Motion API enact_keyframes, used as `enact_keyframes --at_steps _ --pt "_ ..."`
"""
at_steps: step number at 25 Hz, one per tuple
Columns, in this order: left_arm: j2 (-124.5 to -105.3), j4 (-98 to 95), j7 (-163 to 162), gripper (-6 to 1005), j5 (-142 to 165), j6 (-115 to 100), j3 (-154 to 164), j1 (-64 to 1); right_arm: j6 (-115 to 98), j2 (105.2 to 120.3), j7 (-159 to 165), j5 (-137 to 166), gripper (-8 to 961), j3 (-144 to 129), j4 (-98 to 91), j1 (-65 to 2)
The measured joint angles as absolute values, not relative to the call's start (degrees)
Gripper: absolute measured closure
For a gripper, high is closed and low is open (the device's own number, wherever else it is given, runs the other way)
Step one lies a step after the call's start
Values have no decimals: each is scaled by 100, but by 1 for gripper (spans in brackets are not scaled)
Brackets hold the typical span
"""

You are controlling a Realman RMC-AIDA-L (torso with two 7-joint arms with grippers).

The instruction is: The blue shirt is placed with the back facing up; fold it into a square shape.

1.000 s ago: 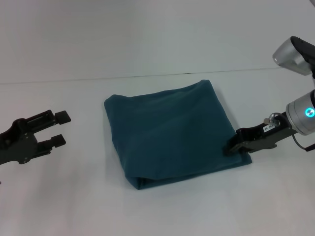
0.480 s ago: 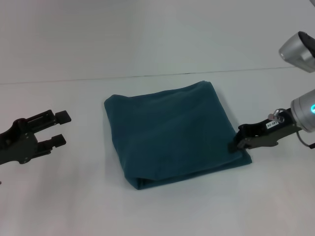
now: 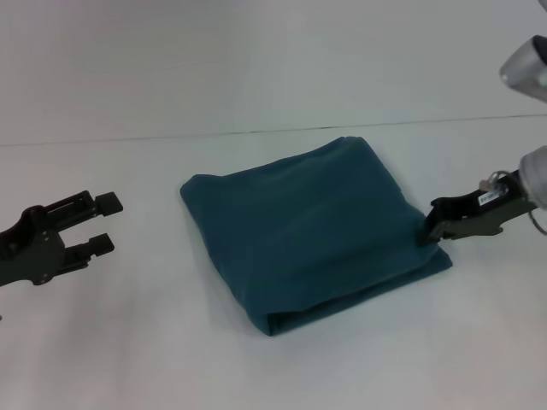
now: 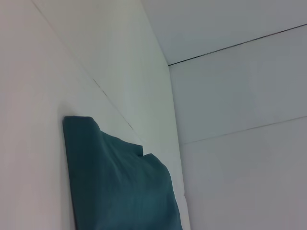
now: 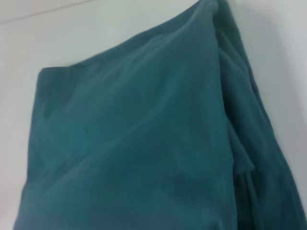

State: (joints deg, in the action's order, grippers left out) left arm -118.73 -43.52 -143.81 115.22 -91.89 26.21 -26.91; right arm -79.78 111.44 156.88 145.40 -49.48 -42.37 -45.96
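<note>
A: At the middle of the white table [image 3: 128, 359] lay the shirt [image 3: 308, 231], folded to a rough square, and it sat skewed, one corner toward the wall, one toward the robot.

B: And the right gripper [image 3: 429, 232]?

A: It was down at the shirt's right-hand corner, fingers pinched tight on the cloth there, arm reaching in from the right edge of the head view.

B: What did the edges look like?

A: The near edge showed a doubled fold at the front corner, layers stacked. The left edge ran fairly straight. From the right wrist camera the shirt [image 5: 134, 139] filled almost the whole view, with bunched pleats along one side.

B: The left gripper [image 3: 104, 224]?

A: It was parked well off to the left, fingers spread apart, nothing between them. The left wrist camera caught only one end of the shirt [image 4: 120, 187] on the table.

B: Any room to move?

A: Plenty. There was bare table between the left gripper and the shirt, bare table in front of it, and more behind it up to the seam in the table top.

B: Any writing?

A: There was a small white label on the right gripper's body, with print too small to read. The shirt itself was plain.
</note>
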Motion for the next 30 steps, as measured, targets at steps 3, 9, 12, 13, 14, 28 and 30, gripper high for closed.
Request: enact_keyframes --at_steps 3,9,12,13,14,28,30 --pt "-11874 -4350 -14386 149 11522 -9187 2626 -2695 -7851 11202 15726 14693 918 -4947 -4183 -4637" --pt "-11874 -4350 -14387 148 11522 -9184 2612 -2698 -7642 11202 15891 14851 907 -4947 -4080 -4659" --pt "-11874 -4349 -14383 148 11522 -9184 2611 -2698 -7552 11194 15946 14969 902 -4948 -4078 -4665" --pt "-11874 -4347 -14380 148 11522 -9184 2613 -2698 -7524 11192 15961 14991 900 -4946 -4078 -4666" --pt "-11874 -4345 -14378 148 11522 -9184 2615 -2698 -7490 11192 15984 15011 898 -4943 -4078 -4667" --pt "-11917 -4332 -14432 147 11523 -9286 2916 -2789 -7912 10971 15790 14765 609 -4340 -4596 -4507" --pt "-11959 -4319 -14467 147 11545 -9279 3027 -2876 -8352 10876 15445 14344 586 -3924 -4634 -4478"
